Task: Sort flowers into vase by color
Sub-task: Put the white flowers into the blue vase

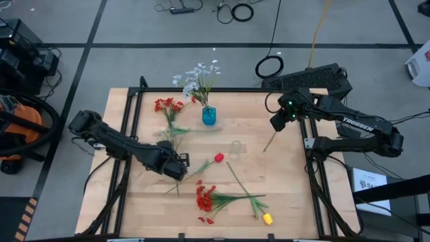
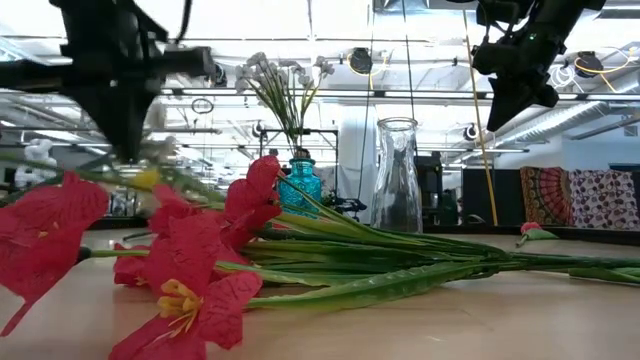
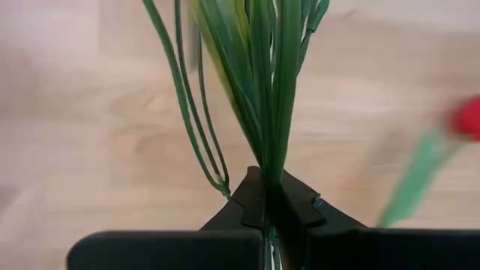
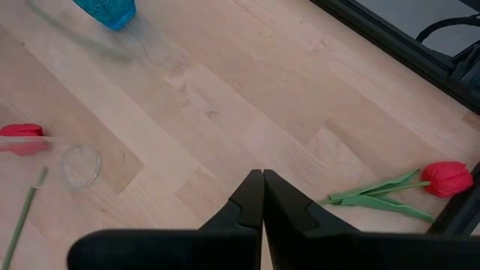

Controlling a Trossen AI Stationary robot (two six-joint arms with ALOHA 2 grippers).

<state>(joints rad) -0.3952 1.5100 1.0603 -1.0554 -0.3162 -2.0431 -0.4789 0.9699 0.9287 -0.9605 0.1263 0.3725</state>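
The left gripper (image 1: 180,167) sits low over the wooden surface (image 1: 289,195), in front of the blue vase (image 1: 209,116) and to its left. Its jaws are clamped on a bunch of green stems (image 3: 259,90), which fan out from the fingertips in the left wrist view. A red tulip (image 1: 218,158) lies just right of this gripper, in front of the blue vase.

The blue vase holds a spray of pale white blossoms (image 1: 199,74). A clear glass vase (image 1: 236,148) stands to its front right. A red small-bloom cluster (image 1: 167,106) lies to the left of the blue vase, and another red cluster (image 1: 205,199) lies well in front of it, its stems reaching toward a yellow tulip (image 1: 267,218).

The right gripper (image 1: 277,123) hovers right of the blue vase, jaws together and holding nothing. Another red tulip (image 4: 447,178) lies on the surface in the right wrist view.
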